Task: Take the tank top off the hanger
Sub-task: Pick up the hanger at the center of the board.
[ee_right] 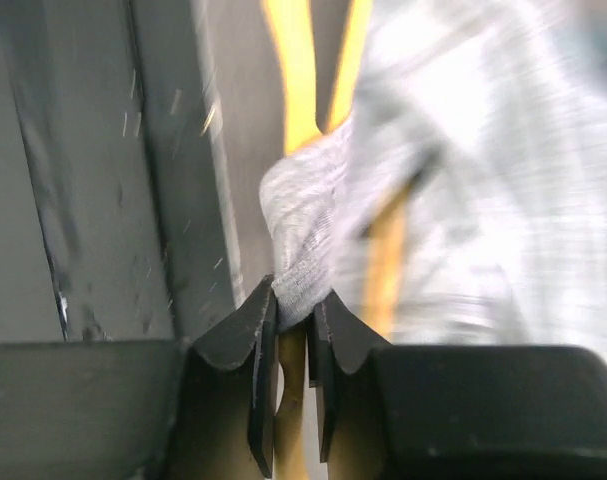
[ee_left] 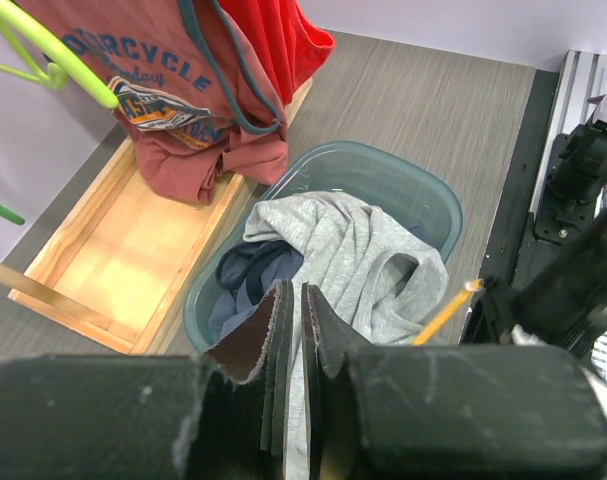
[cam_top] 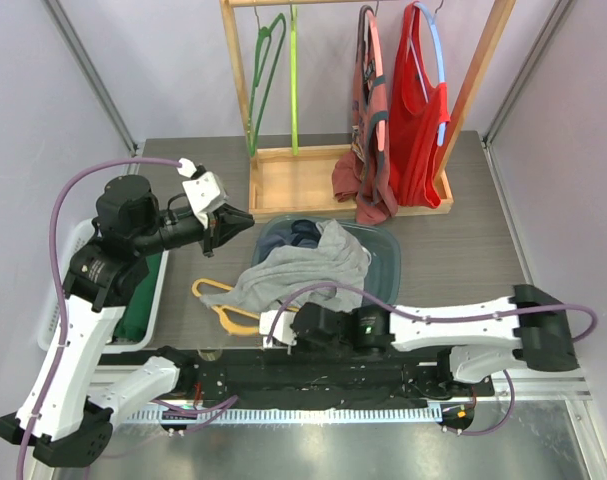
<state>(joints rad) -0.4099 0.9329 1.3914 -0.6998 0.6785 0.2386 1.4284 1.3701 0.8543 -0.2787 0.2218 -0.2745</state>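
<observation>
Right jaws pinch the tank top (ee_right: 305, 215) at the hanger (ee_right: 292, 70), left jaws clenched empty; pulling may drag the hanger along.

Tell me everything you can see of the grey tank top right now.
The grey tank top looks like a soft heathered knit, crumpled in a heap. Most of it lies in and over the near rim of the blue-grey plastic bin, on top of a dark blue garment; the rest spills onto the table. The yellow hanger is threaded through it, one end poking out toward the left arm's side. The right hand is shut on a bunched fold of it beside the hanger.
</observation>
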